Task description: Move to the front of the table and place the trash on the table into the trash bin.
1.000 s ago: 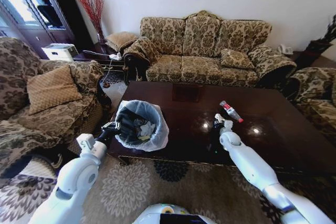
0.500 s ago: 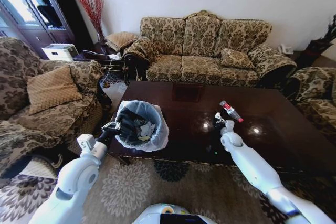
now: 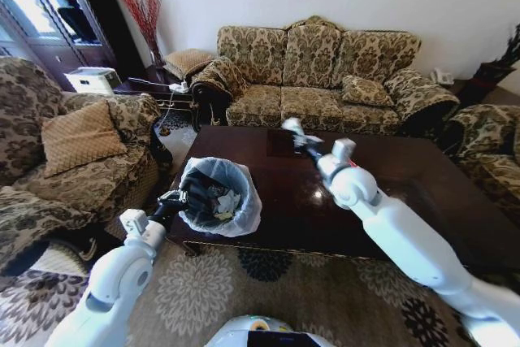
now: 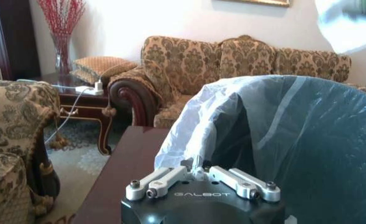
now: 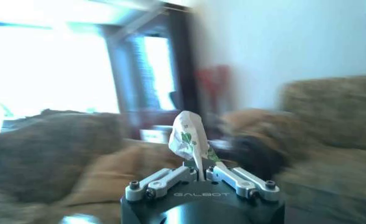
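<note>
Right gripper point(image 5: 198, 173), frame centre, pinching light, crushable white green-printed wrapper point(image 5: 188, 136) by its lower edge; left gripper point(image 4: 198, 176) clamped on thin bag rim point(image 4: 189, 140).

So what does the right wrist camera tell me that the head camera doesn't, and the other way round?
Right wrist view: up close, a white wrapper with green print, pinched upright in the right end effector.
Head view: the layout. The right arm is raised over the table, and the bin, with trash already inside, stands at the table's near left corner, the left end effector gripping its rim.
Both: the right end effector and a patterned sofa behind.
</note>
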Motion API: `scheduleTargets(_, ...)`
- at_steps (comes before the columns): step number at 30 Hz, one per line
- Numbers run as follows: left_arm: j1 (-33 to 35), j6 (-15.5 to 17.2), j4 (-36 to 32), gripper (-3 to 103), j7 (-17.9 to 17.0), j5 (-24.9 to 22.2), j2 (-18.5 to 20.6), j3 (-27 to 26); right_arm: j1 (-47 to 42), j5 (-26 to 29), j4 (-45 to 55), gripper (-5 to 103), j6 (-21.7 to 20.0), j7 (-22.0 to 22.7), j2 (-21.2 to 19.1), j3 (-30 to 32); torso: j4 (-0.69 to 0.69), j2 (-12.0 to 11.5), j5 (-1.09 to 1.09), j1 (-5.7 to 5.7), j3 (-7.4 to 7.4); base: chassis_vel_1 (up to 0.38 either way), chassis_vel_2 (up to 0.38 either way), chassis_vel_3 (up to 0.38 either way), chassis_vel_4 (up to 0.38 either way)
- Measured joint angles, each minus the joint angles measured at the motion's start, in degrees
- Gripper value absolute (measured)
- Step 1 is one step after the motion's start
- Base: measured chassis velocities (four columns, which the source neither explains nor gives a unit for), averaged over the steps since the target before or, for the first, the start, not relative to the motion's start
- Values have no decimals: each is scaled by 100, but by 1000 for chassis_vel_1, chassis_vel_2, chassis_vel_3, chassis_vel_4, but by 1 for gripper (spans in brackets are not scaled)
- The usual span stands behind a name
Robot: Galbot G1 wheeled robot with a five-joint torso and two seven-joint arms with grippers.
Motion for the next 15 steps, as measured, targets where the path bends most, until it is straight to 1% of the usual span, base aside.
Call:
scheduleTargets(1,0,0,0,1,0,0,0,0,0,0,0,0,0,0,0,0,0,0,0,0,0,0,0,0,0)
scheduleTargets(2,-2,7,0,1,0,16,-20,16,272,189,147,0,-13,-7,150,-238,1,0,-1,1,0,0,0,0,0)
scheduleTargets(3,-7,10,0,1,-1,23,-30,20,364,292,220,0,-19,2,218,-353,0,0,-1,1,0,0,0,0,0)
scheduleTargets(4,-30,16,3,1,-1,30,-52,25,447,519,402,0,-36,34,307,-592,1,0,-1,1,1,0,0,0,0)
scheduleTargets(5,-30,16,3,1,-1,30,-52,25,447,519,402,0,-36,34,307,-592,1,0,-1,1,1,0,0,0,0)
scheduleTargets(8,-57,19,20,1,-4,43,-85,12,354,615,654,0,-135,-11,267,-922,-3,0,-1,1,0,0,0,0,0)
scheduleTargets(9,-59,22,28,1,-5,47,-95,-4,228,549,757,0,-231,-100,161,-1020,-3,0,0,0,0,0,0,0,0)
scheduleTargets(10,-59,22,28,1,-5,47,-95,-4,228,549,757,0,-231,-100,161,-1020,-3,0,0,0,0,0,0,0,0)
scheduleTargets(13,-73,22,47,1,-1,62,-110,-20,-7,114,867,-1,-540,-332,-90,-1137,-5,0,3,0,0,0,0,0,0)
scheduleTargets(14,-94,22,56,1,12,72,-133,-20,-105,-164,851,4,-633,-546,-166,-1173,-5,0,4,1,0,0,0,0,0)
scheduleTargets(15,-103,22,57,1,23,75,-145,-20,-125,-294,826,10,-641,-586,-173,-1212,-5,0,4,0,0,0,0,0,0)
